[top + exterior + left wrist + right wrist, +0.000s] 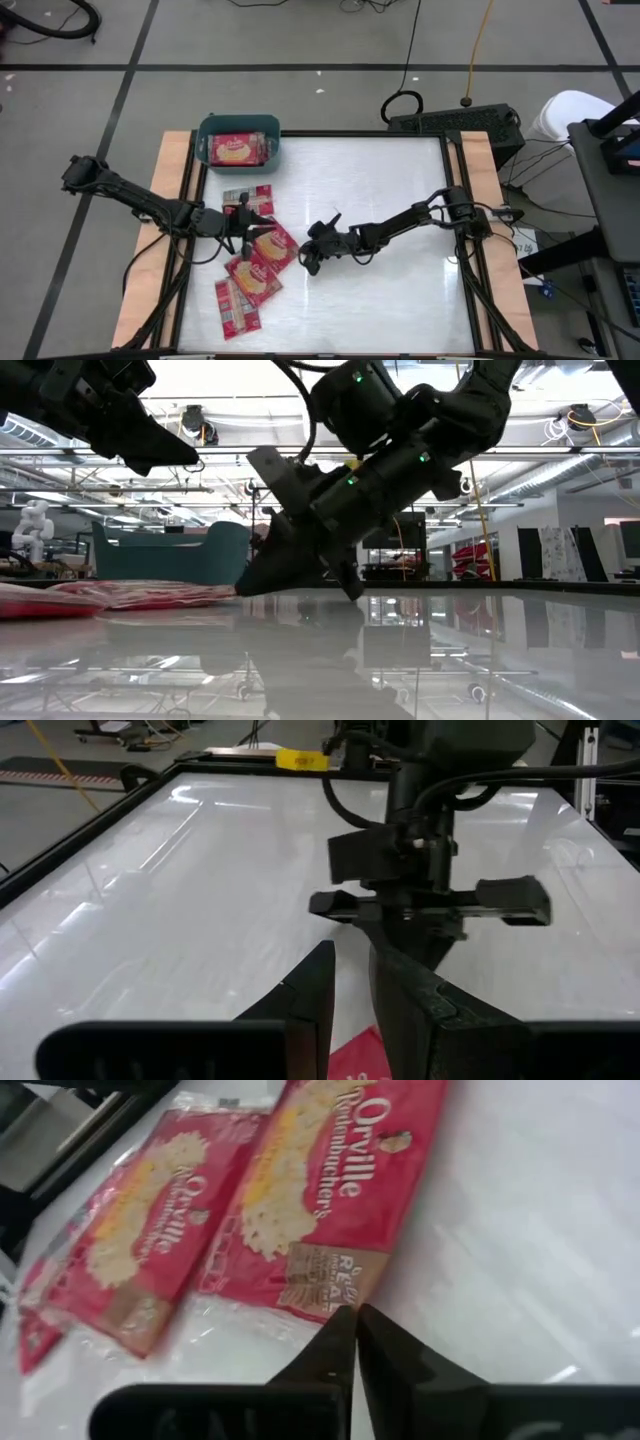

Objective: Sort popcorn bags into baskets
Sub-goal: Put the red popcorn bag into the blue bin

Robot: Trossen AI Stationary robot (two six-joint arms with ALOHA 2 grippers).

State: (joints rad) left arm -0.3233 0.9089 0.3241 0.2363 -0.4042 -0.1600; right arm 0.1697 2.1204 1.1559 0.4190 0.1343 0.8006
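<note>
The right gripper (309,262) sits low over the glossy white table (380,200), its two dark wedge-shaped fingers (345,1345) pressed together with nothing between them — their tips just short of the crinkled clear seam of the nearest popcorn bag (320,1190), a flat red packet with a cream popcorn picture and white lettering. A second like packet (140,1240) lies just beyond that one, slightly overlapped by it. The left gripper (246,222) faces the right one from the other side of the heap, its fingers (315,990) set narrow, a red packet edge (362,1058) showing between them; whether they pinch it I cannot tell. More packets (250,280) lie fanned out beside and behind the left gripper, some showing pale grey backs. Well beyond the left gripper stands the teal plastic basket (275,150) — rounded corners, a red packet (238,150) lying flat inside.
</note>
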